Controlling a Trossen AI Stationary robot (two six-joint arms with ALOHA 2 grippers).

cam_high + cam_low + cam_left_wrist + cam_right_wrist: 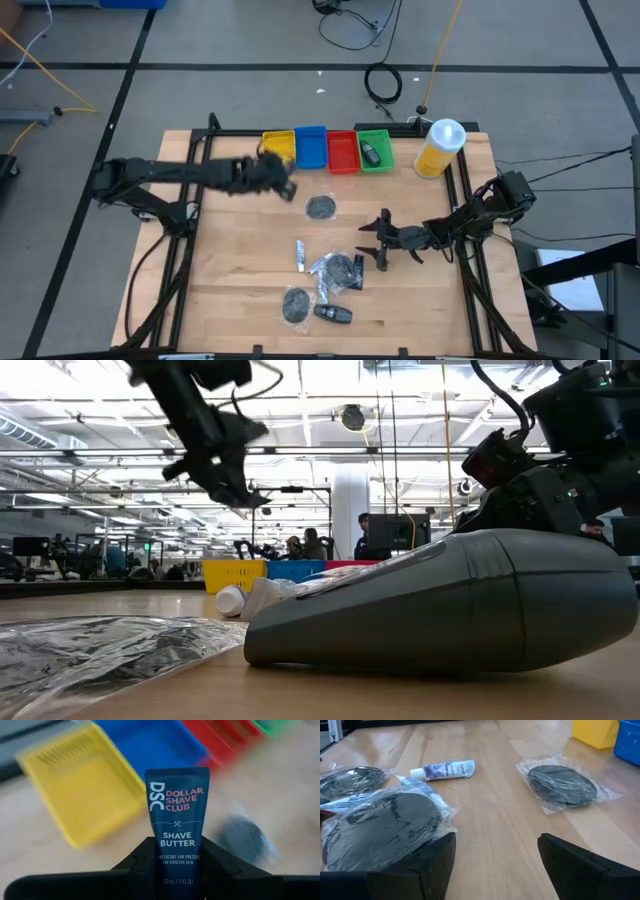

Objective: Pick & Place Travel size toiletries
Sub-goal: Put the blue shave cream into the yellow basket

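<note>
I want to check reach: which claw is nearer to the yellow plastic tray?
The left claw. It holds a dark blue shave butter tube just in front of the yellow plastic tray. The right claw is open, far off beside the wrapped grey discs.

I am working in what is looking like a large robotics lab or industrial hall. Around my light wooden table top point(240, 270), smooth grey floor point(250, 35) is stretching out, with black cables point(382, 82) lying coiled at twelve o'clock. Beyond the table, bright ceiling strip lights point(90, 420) are glowing over a white pillar point(350, 510), people seated at desks point(305, 545) and dark monitors point(400, 530).
</note>
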